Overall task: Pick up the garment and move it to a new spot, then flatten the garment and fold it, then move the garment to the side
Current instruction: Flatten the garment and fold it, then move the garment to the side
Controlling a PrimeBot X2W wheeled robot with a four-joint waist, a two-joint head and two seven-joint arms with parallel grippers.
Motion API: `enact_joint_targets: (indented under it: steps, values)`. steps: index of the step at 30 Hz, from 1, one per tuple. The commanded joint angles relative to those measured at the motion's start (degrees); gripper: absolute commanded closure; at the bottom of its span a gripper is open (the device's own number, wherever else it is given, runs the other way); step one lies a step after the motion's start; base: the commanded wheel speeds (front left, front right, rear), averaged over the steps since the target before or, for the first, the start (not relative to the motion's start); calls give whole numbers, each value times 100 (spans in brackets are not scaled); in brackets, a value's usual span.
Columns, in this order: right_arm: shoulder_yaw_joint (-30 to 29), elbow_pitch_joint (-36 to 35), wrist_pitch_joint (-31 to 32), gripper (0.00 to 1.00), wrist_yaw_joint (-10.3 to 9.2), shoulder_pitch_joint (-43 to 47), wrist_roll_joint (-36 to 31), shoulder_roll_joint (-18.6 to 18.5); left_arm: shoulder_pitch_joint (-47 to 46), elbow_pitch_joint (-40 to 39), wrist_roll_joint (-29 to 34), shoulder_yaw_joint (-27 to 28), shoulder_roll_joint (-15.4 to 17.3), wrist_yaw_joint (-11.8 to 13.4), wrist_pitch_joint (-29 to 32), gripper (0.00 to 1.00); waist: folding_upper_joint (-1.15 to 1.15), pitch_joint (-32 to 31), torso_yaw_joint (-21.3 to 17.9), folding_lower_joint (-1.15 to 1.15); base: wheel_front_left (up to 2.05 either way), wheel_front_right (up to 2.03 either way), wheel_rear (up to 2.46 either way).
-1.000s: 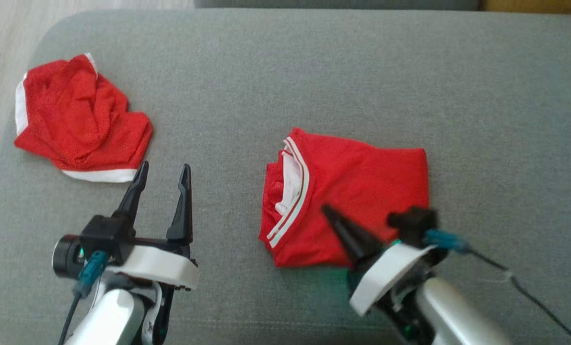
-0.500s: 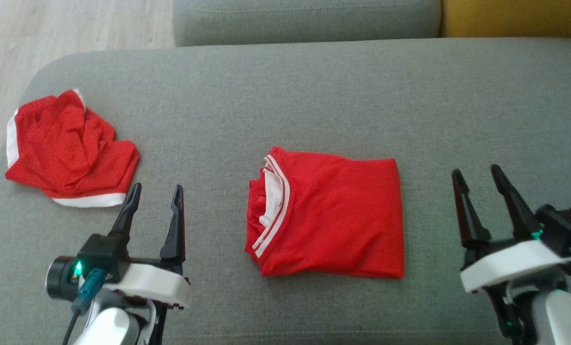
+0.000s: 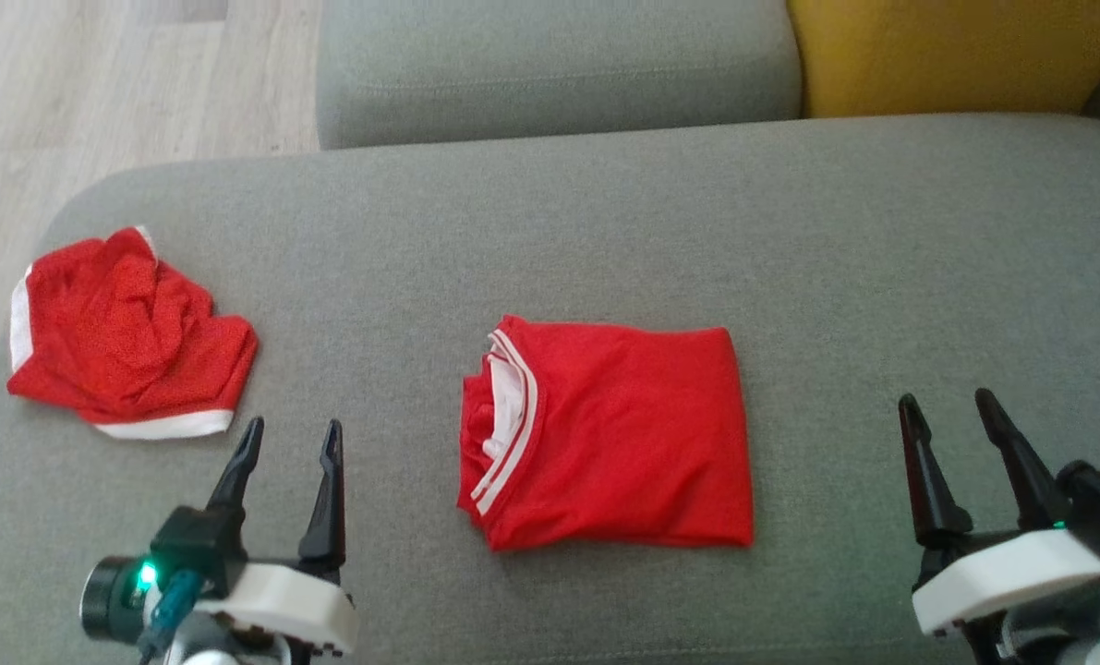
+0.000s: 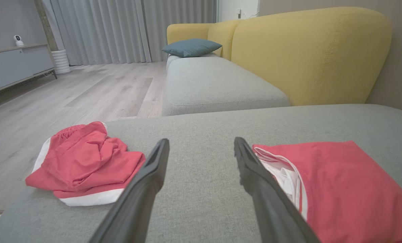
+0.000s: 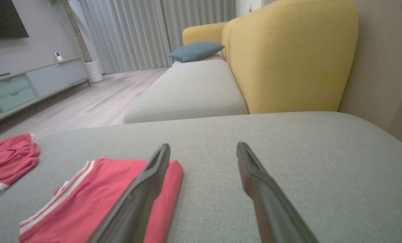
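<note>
A red garment [image 3: 614, 434] with white collar stripes lies folded into a neat rectangle in the middle of the grey cushion [image 3: 605, 231]. It also lies at the right of the left wrist view [image 4: 339, 189] and at the lower left of the right wrist view [image 5: 96, 199]. My left gripper [image 3: 291, 439] stands open at the lower left, apart from the garment, with nothing between its fingers [image 4: 153, 168]. At the lower right my right gripper [image 3: 951, 411] is open and empty, well to the right of the garment's edge.
A second red garment [image 3: 125, 346] with white trim lies crumpled at the cushion's left end, near its rounded edge. Beyond are another grey seat [image 3: 550, 65], a yellow backrest [image 3: 947, 46] and wooden floor [image 3: 97, 83] to the left.
My right gripper let go of the folded garment, opened, and drew back to the right. The head camera tilted up, so the whole picture shifted down. The left gripper kept its pose.
</note>
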Motion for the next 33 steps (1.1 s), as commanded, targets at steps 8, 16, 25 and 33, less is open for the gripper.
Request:
enact_joint_targets:
  steps: [8, 16, 25, 33]
  values:
    - [147, -393, 84, 0, -4, 35, -134, 33, -65, -177, -30, 241, 208, 110, 11, 0, 0, -157, -21, 0, 0, 0, 0]
    - [161, -458, 143, 0, -4, 125, -162, 58, 13, -147, -54, 249, 238, 145, 5, 0, 0, -242, -21, 0, 0, 0, 0]
    - [161, -480, 163, 0, -4, 137, -163, 73, 26, -142, -73, 241, 256, 170, 5, 0, 0, -253, -36, 0, 0, 0, 0]
    - [131, -471, 165, 0, -4, 123, -141, 85, -13, -137, -79, 238, 273, 189, 9, 0, 0, -232, -27, 0, 0, 0, 0]
